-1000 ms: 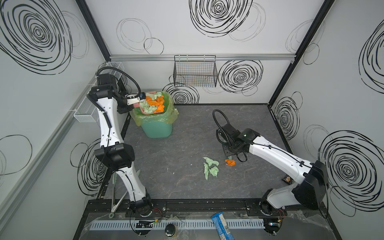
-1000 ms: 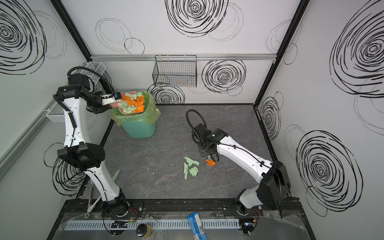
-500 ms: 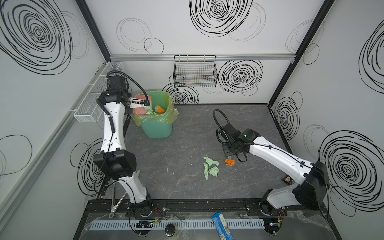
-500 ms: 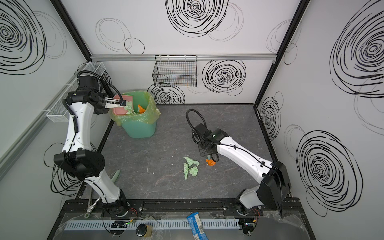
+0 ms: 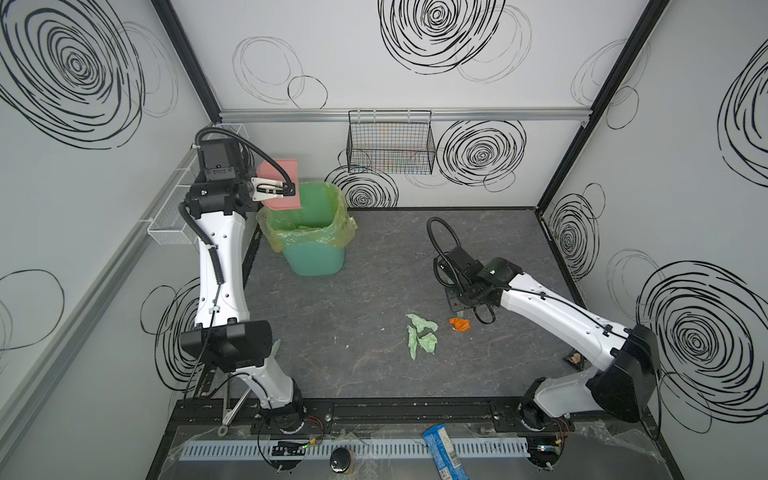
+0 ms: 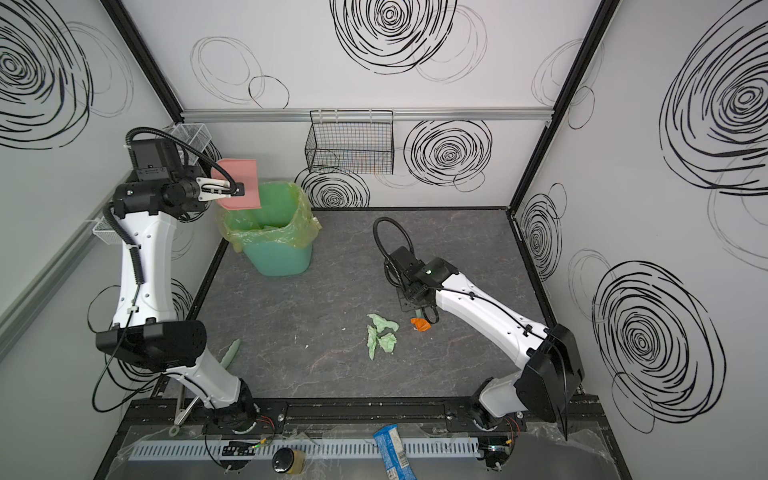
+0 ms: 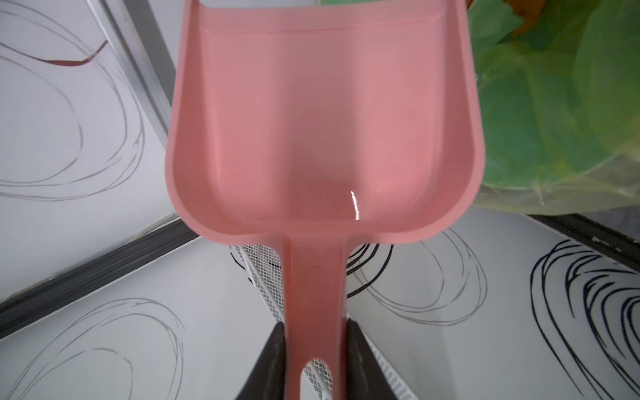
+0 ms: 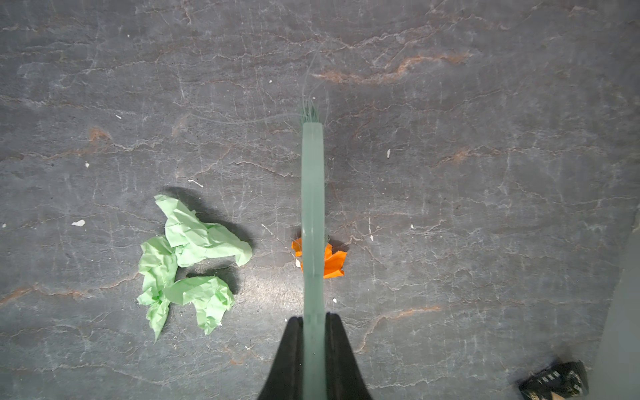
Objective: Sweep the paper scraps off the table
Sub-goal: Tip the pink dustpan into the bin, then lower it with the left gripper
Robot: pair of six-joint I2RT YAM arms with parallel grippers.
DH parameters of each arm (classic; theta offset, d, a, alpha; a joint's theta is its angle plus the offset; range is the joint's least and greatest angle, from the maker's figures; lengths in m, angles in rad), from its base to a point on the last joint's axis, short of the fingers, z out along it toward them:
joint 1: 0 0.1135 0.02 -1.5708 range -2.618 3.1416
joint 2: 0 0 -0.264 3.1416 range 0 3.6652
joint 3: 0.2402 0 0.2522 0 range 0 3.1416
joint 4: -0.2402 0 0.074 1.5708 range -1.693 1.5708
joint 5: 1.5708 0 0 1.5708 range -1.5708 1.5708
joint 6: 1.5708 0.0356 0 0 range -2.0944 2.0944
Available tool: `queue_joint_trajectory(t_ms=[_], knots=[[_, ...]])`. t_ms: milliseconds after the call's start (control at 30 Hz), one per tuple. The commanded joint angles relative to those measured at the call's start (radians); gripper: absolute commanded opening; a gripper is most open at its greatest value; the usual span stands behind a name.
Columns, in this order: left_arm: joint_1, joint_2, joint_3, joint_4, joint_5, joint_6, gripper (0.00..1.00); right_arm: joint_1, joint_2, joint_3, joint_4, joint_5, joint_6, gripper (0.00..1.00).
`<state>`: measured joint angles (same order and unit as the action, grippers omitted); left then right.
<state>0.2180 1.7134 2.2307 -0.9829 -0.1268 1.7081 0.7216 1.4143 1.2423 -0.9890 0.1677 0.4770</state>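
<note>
The walls (image 5: 415,54) are white with black swirls. On the left, the left tool (image 5: 286,190) is up high and pinches the handle of a pink dustpan (image 7: 322,121). The dustpan hangs over the rim of a green bin (image 5: 313,259), which stands in the far left corner of the table (image 5: 353,299). Something pale green lies deep in the bin, but it is hard to tell what. A black wire basket (image 5: 390,145) hangs on the back wall.

The table is dark grey with thin light lines. The paper scraps (image 6: 382,336) lie near its middle. Three green scraps (image 5: 422,334) are bunched together, and one orange scrap (image 5: 459,324) is just beside them on the right.

The right tool (image 8: 313,325) is pressed together on a thin pale green brush (image 8: 312,194). In both top views the arm hides most of the brush. In the right wrist view the brush covers the middle of the orange scrap. A small black thing (image 5: 574,358) sits by the right wall, too small to tell what it is.
</note>
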Motion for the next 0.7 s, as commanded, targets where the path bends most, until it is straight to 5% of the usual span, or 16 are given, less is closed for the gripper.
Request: queue_joint_trajectory(t_ms=[0,267,667], knots=[[0.008,-0.097,0.096,-0.151,0.178,-0.061,0.0,0.0,-0.05,0.039,-0.017,0.071,0.023,0.0],[-0.053,-0.416,-0.354,-0.207,0.391,-0.148,0.0,-0.011,-0.134,0.066,0.043,0.162,0.003,0.0],[-0.286,-0.687,-1.152,0.016,0.385,-0.327,0.0,-0.095,-0.171,0.023,-0.106,0.284,0.024,0.0]])
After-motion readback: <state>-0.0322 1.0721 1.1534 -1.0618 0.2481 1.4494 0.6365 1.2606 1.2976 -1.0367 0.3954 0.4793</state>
